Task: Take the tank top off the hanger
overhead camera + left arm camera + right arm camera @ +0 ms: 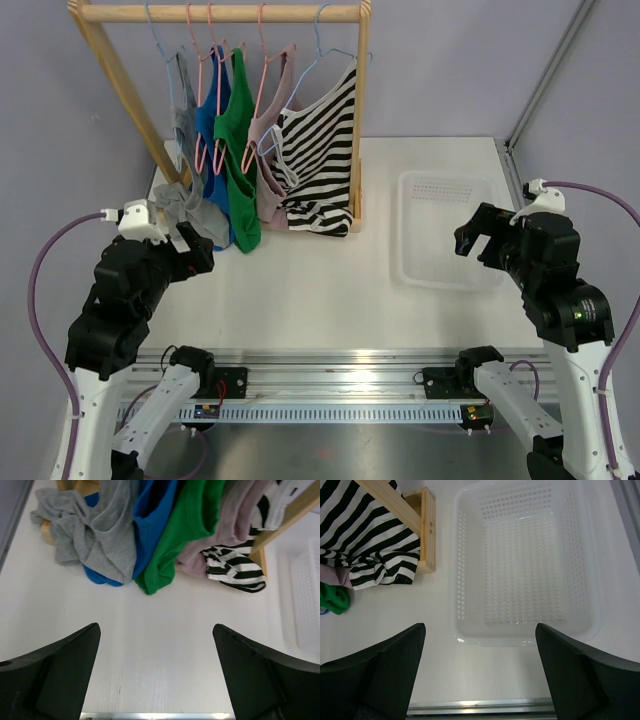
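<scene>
Left pincer [156, 672] and right pincer [480, 672] stand spread, empty. Tank tops [238, 130] crowd at twelve o'clock; pulling one, I may drag neighbours or tip the rack [220, 12].

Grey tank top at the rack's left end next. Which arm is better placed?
Probably the left arm: its open jaws face the grey fabric tank top close ahead. The right arm faces the white perforated plastic basket, away from it.

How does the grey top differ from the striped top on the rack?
The grey top is plain; the striped top is black and white. Grey hangs at the rack's left end, striped at its right end. Grey hangs narrow and bunched; striped spreads wide. Both hang on hangers, hems reaching the table.
</scene>
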{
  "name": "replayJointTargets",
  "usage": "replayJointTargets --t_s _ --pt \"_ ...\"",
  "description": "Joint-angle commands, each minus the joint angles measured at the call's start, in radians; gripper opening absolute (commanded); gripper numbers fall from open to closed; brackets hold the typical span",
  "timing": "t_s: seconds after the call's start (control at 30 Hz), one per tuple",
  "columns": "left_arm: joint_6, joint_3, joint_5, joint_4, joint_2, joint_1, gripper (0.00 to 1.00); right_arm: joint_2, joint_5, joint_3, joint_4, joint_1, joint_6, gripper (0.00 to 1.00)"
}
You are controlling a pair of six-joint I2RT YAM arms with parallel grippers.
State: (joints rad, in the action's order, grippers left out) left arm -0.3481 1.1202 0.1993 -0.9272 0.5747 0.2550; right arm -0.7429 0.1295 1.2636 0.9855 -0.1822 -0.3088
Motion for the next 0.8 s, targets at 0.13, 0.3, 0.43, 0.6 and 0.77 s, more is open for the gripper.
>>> replayJointTargets --t_s 0.13,0.3,0.43,0.6,0.77 --pt "0.058 0.196 -0.268 0.074 0.123 -0.002 0.99 0.043 -0.125 -0.075 -0.079 -0.005 0.014 0.99" --pt "0.067 0.442 -0.339 0.073 0.281 0.003 0.99 0.045 -0.172 -0.099 -0.102 -0.005 -0.007 0.99" --pt "0.072 0.643 -0.374 0.082 0.439 0.033 0.99 0.053 -0.208 -0.098 -0.105 -0.005 -0.01 0.99" --pt "0.113 0.956 -0.396 0.047 0.718 0.09 0.99 0.071 -0.229 -0.101 -0.104 -0.007 -0.015 0.99" --pt "0.193 1.144 -0.365 0.114 0.901 0.124 0.99 0.097 -0.237 -0.11 -0.096 -0.005 -0.015 0.99"
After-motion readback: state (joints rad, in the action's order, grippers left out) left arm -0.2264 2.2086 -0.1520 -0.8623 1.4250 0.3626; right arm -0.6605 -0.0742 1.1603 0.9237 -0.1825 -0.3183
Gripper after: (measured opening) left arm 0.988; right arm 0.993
